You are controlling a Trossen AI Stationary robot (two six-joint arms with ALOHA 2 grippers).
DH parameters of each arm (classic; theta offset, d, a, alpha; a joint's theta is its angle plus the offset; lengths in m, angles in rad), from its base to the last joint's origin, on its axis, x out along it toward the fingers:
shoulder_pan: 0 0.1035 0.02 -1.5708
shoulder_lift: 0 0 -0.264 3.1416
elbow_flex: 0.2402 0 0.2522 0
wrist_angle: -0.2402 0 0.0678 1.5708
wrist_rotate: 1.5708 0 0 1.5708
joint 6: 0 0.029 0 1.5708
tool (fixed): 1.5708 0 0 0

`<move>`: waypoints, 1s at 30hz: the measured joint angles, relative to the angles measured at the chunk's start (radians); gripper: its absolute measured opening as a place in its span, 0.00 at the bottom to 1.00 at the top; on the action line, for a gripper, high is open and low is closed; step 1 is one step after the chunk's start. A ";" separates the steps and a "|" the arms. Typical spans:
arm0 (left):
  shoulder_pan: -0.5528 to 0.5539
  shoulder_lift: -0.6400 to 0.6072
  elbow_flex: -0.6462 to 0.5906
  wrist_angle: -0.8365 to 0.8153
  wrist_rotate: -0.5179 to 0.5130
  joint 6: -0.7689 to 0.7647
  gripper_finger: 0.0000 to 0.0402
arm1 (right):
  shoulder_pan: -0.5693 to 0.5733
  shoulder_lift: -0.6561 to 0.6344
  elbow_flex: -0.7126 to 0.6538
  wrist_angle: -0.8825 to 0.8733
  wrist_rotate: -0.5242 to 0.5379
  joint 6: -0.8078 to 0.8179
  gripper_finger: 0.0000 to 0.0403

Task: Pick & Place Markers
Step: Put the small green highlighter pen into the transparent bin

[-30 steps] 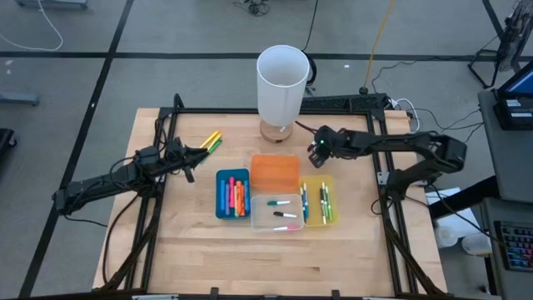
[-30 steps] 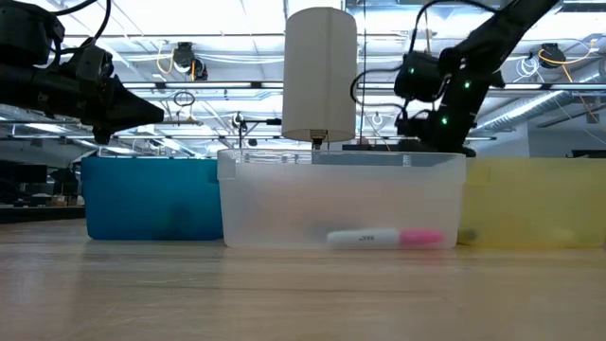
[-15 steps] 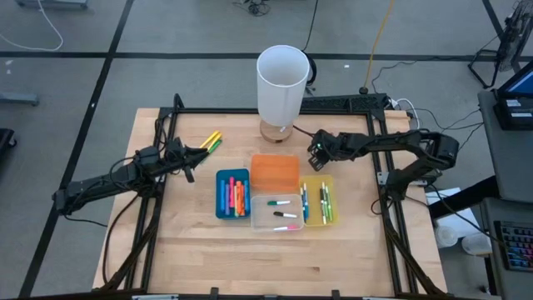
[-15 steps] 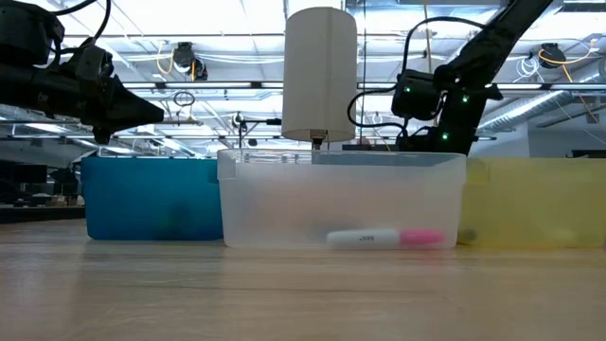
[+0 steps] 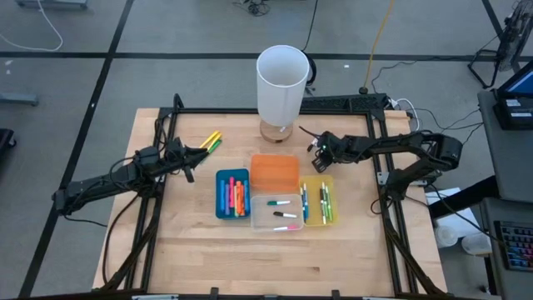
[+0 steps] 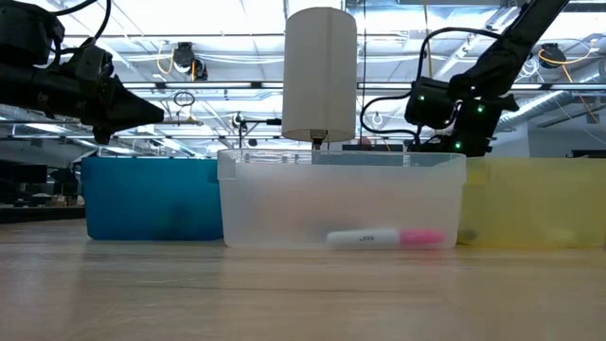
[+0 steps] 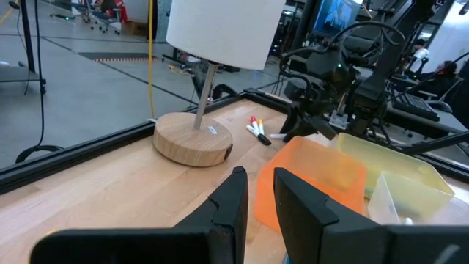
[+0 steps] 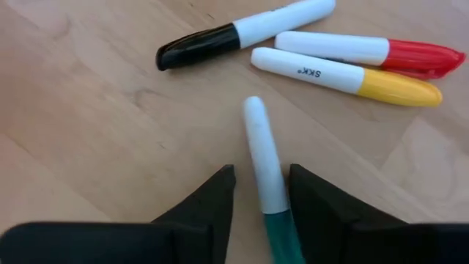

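Your right gripper (image 8: pixel 260 192) sits low with jaws narrowly apart straddling the green-capped marker (image 8: pixel 264 172), positioned to close on it, while three other markers (image 8: pixel 344 71) lie just ahead on the table.

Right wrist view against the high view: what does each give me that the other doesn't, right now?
Only the right wrist view shows the loose markers up close: a black-capped marker, a red-capped marker, a yellow-capped marker, and a green-capped marker lying between the right gripper fingers.

Only the high view shows the left gripper, the lamp, the blue bin, orange bin, clear bin and yellow bin.

Both show the wooden table and the right gripper.
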 joint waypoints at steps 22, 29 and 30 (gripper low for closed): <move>0.000 0.000 0.000 0.000 0.000 0.000 0.18 | 0.040 -0.277 -0.011 0.078 -0.013 -0.185 0.06; 0.000 0.000 0.000 0.000 0.000 0.000 0.18 | 0.109 -0.401 -0.011 0.179 -0.127 -0.224 0.06; 0.000 0.000 0.000 0.000 0.000 0.000 0.18 | 0.128 -0.401 -0.012 0.199 -0.167 -0.220 0.06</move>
